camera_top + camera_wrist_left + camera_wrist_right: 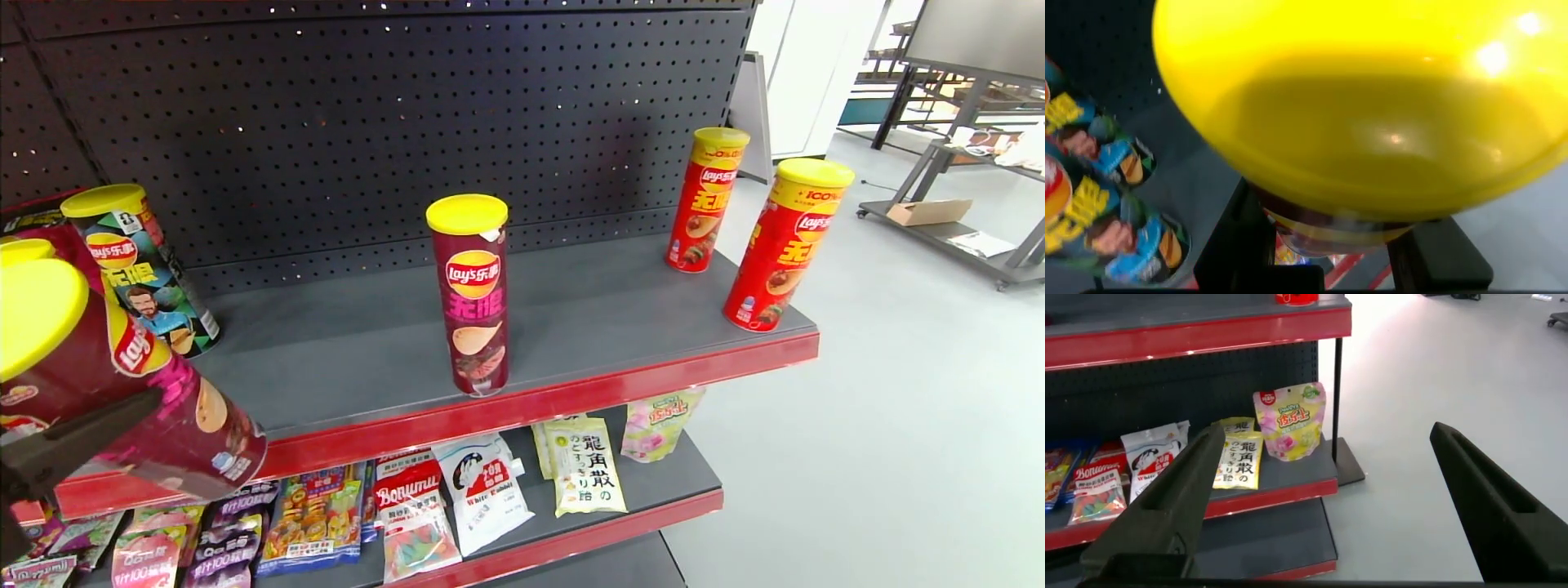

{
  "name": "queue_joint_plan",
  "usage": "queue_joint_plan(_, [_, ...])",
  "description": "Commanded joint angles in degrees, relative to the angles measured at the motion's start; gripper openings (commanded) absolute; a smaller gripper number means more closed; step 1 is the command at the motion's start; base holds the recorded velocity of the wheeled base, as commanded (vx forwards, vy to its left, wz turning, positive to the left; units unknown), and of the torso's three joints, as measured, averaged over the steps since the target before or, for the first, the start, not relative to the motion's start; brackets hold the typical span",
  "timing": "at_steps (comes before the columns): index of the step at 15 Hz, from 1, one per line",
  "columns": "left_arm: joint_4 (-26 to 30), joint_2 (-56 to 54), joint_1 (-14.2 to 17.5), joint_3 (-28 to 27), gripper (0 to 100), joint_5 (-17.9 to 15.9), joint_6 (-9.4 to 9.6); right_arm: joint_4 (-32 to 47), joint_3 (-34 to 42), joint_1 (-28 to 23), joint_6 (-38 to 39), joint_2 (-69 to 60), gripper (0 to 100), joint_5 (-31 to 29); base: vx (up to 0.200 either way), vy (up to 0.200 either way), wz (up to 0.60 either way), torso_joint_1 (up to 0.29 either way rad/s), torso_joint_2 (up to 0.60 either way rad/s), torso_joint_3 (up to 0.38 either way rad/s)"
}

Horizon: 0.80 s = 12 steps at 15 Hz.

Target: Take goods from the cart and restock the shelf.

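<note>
Head view puts the held can (143, 392), maroon with a yellow lid (1364, 106), at the front left corner of the top shelf (620, 310). It is tilted, with its lid towards the camera and its base out over the shelf's red front lip. The left gripper (1339, 253) pinches it across the body, with a dark finger on either side just under the lid. Whether the base touches the shelf cannot be told.

The right gripper (1327, 514) hangs lower, facing the lower shelf (1290, 478). Its fingers are spread wide with nothing between them.

Several cans already stand upright on the top shelf. A standing maroon can (473, 294) is near the front edge at the middle. Two red cans (705, 200) are at the right end, one near the back panel and one at the front corner. A teal can (139, 269) is at the left, close behind the held one. The cans at the middle and right stand well apart, with bare grey shelf between them. Snack bags (571, 465) lie in a row on the lower shelf.

The job looks partly done. Some stock is up, and one can is in hand and not yet stood in place. The wide gaps suggest room for more. What remains is to right this can, set it down in the open space between the teal can and the standing maroon can, let go, and fetch the next. How much is left to bring cannot be judged.
</note>
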Motion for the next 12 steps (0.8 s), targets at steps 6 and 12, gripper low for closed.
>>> queue_joint_plan(6, [-10.97,19.01,-6.49,-8.32,0,0.45,-3.09,0.04,0.01,0.01,0.00,-0.22,100,0.01,0.000,0.000,0.00,0.000,0.00,0.000])
queue_joint_plan(12, [-20.02,39.31,-10.53,-19.83,0,6.69,-4.76,0.04,0.01,0.01,0.00,-0.22,100,0.01,0.000,0.000,0.00,0.000,0.00,0.000])
